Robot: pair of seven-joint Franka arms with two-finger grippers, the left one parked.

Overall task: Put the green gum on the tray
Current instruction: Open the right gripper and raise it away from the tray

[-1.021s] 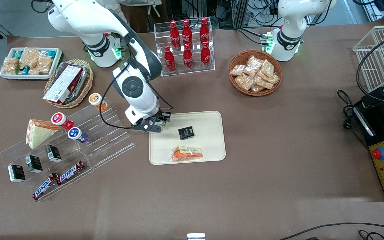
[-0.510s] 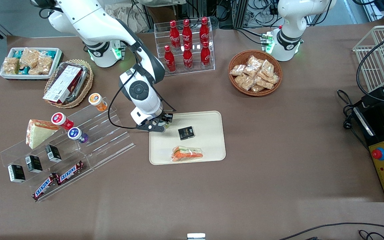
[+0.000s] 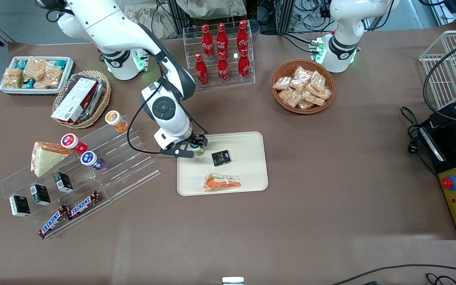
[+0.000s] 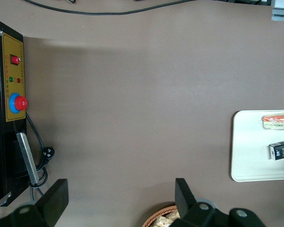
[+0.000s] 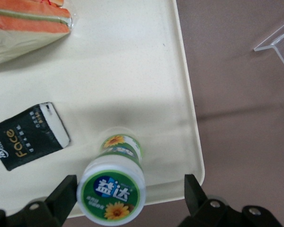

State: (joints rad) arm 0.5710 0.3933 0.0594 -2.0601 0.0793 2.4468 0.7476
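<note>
On the brown table, the large flat cream-coloured rectangular tray (image 3: 247,174) with rounded corners and a low rim is seen between the clear acrylic stepped rack (image 3: 105,166) and the bare tabletop toward the parked arm's end. A wrapped sandwich wedge (image 3: 223,183) is laid on the tray, nearer the front camera than the small black packet (image 3: 221,157) beside it. The right arm's gripper (image 3: 195,148) is positioned low over the tray corner closest to the rack. Its fingers (image 5: 61,196) are spread wide, one to each side of the small green gum bottle (image 5: 112,189) with white-and-green lid; nothing is gripped, and a gap is visible on only one side. The bottle is stood upright on the tray, just inside the rim, near the black packet.
</note>
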